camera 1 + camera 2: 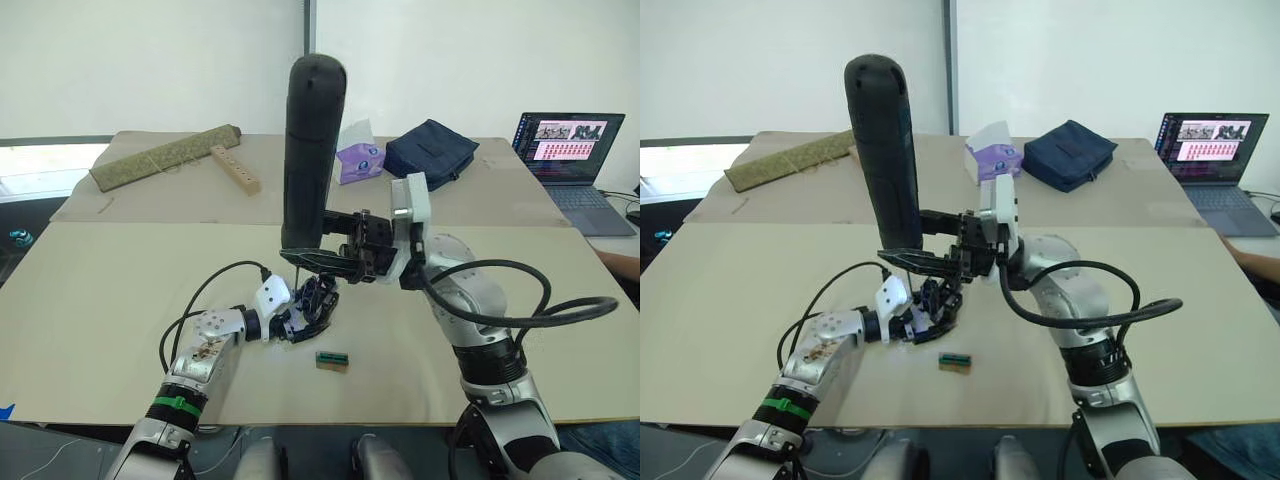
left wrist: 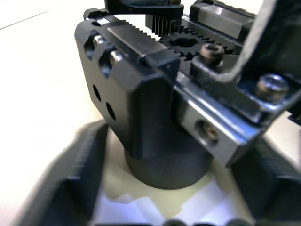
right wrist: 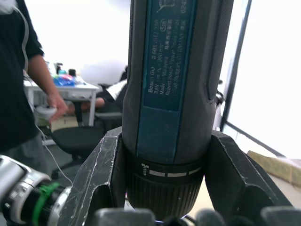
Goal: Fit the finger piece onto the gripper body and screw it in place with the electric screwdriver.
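The electric screwdriver [image 1: 312, 140] stands upright over the middle of the table, rounded end up. My right gripper [image 1: 322, 258] is shut on its lower end, and in the right wrist view its fingers [image 3: 101, 179] clamp the barrel [image 3: 169, 94] from both sides. Directly under the screwdriver's tip sits the gripper body [image 1: 315, 303], low on the table with my left gripper [image 1: 300, 322] opening around it. The left wrist view shows that body's round base [image 2: 164, 165], a toothed rack and screw heads up close. I cannot tell the finger piece apart from the body.
A small green-and-tan block [image 1: 332, 360] lies just in front of the body. At the back are a long mat [image 1: 165, 155], a wooden block with holes [image 1: 235, 168], a purple tissue pack [image 1: 360, 160], a navy pouch [image 1: 430, 150] and a laptop [image 1: 568, 150]. A person [image 3: 19, 75] stands beyond.
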